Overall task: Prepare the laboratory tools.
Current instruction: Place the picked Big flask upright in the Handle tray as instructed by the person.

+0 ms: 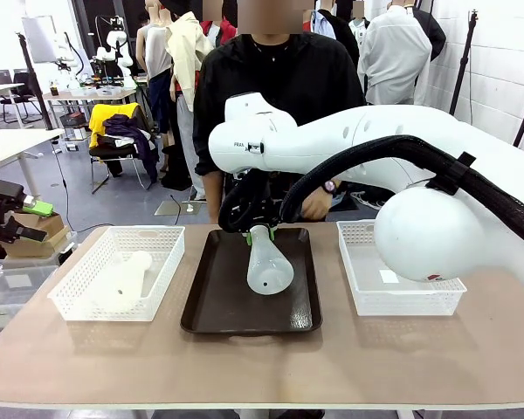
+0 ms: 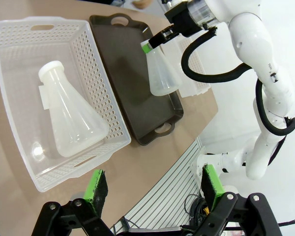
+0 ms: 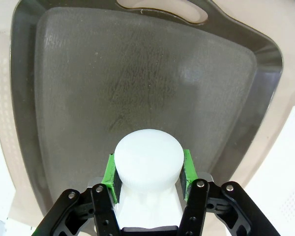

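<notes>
One frosted-white conical flask [image 1: 270, 269] hangs tilted over the dark brown tray [image 1: 214, 301], base toward the near side. My right gripper [image 1: 258, 230] is shut on its neck. From the right wrist, the flask's neck sits between the green pads [image 3: 109, 173] above the tray [image 3: 137, 73]. A second flask [image 1: 122, 281] lies on its side in the left white basket [image 1: 74, 288]. My left gripper [image 2: 152, 189] hovers open and empty, high above the table's left front edge, looking down on that flask [image 2: 71, 115], the tray [image 2: 132, 93] and the held flask [image 2: 162, 73].
A white mesh basket [image 1: 360, 288] stands right of the tray, partly behind my right arm's elbow [image 1: 424, 231]. A person in black stands at the far side, one hand [image 1: 319, 202] near the tray's far end. Bare tabletop runs along the near edge.
</notes>
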Robot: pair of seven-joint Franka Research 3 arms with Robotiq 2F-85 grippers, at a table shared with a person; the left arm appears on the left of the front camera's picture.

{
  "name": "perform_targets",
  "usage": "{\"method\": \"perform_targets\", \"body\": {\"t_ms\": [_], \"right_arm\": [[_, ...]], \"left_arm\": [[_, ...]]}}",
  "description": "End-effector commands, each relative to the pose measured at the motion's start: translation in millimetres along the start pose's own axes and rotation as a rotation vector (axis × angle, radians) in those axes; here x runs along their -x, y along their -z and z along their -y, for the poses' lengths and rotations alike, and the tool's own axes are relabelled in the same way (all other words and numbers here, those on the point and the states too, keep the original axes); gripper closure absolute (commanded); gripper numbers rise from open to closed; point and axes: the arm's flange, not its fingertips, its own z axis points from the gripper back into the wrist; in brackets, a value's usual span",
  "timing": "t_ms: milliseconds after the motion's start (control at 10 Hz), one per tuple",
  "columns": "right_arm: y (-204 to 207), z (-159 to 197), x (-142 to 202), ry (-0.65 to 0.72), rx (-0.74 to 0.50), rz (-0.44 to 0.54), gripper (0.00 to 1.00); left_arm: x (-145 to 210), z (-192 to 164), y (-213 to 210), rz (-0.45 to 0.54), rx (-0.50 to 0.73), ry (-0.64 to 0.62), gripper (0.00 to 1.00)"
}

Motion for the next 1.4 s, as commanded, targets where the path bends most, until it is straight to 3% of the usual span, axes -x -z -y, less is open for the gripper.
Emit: {"method": "perform_targets", "body": {"t_ms": [0,700,1300], "right_arm": [[0,0,2,0.004,0.003,0.008,1.0],[-11,-2,11,-0.004,0.026,0.01,1.0],[-68,19,70,-0.148,-0.054,0.204,1.0]], "left_arm": [[2,0,-3,-0.01,-0.003,0.009,0.0],[2,0,-3,-0.01,-0.003,0.009,0.0],[2,0,-3,-0.01,-0.003,0.009,0.0]]}}
